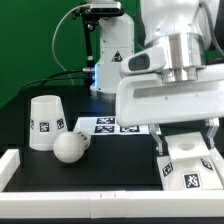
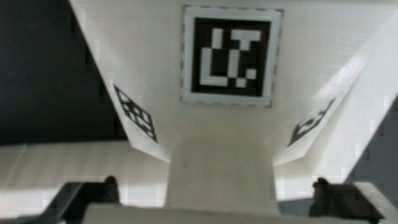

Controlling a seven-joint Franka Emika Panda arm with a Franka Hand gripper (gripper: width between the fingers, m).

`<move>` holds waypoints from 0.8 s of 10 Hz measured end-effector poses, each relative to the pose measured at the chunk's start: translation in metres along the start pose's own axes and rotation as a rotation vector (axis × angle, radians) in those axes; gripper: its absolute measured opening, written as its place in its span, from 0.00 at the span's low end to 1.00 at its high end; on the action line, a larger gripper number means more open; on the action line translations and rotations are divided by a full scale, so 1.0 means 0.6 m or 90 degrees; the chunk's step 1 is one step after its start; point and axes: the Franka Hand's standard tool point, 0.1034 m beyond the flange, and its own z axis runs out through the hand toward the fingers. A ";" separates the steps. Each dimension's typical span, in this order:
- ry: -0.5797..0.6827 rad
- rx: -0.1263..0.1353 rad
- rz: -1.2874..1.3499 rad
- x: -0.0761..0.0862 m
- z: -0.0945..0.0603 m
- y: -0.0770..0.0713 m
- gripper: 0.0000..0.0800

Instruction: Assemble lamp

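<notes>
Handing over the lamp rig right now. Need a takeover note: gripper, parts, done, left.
Gripper: closed on the base block. The wrist view shows it held between the fingers.
Parts: the base block is at the exterior view's right, under the arm. The shade stands at the exterior view's left, with the bulb close beside it. The marker board lies in between.
Done: nothing joined; all three parts are separate.
Left: probably place and release the base block, then fit the bulb, then the shade.
</notes>
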 end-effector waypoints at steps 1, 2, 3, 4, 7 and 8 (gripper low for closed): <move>0.004 0.000 0.012 -0.001 0.009 -0.007 0.66; 0.019 -0.005 0.010 0.001 0.016 -0.007 0.66; 0.026 -0.008 0.006 -0.001 0.018 -0.008 0.66; 0.032 -0.010 0.004 -0.001 0.018 -0.008 0.66; 0.046 -0.014 0.000 -0.004 0.019 -0.008 0.66; 0.046 -0.014 0.000 -0.004 0.019 -0.008 0.78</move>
